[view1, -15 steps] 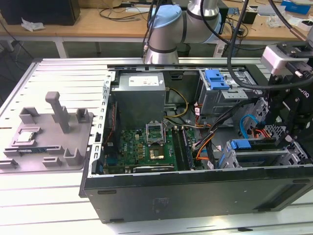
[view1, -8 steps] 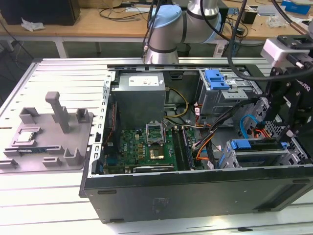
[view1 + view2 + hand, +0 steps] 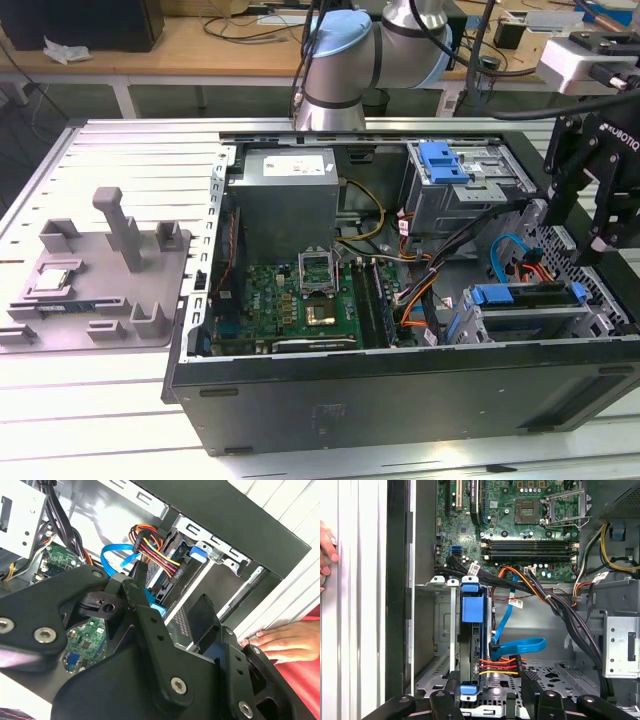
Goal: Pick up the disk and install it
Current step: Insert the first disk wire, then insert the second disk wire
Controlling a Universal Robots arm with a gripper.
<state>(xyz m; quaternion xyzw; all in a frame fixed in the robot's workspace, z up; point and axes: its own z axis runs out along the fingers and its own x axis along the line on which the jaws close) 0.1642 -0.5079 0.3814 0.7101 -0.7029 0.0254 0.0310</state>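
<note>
The disk stands on edge in the drive bay at the front of the open computer case, toward the exterior view's right. Its blue carrier frame faces up between the bay's metal walls, and one blue end shows beside the bay's bracket. My gripper hangs just above that bay. It is open, and in the first wrist view the black fingers straddle the disk's end with wide gaps on both sides of the gripper. The gripper holds nothing.
A blue cable and a red-orange-yellow wire bundle run right beside the disk. A blue latch on a grey cage sits behind. A person's hand rests on the table beside the case. A grey fixture lies at the exterior view's left.
</note>
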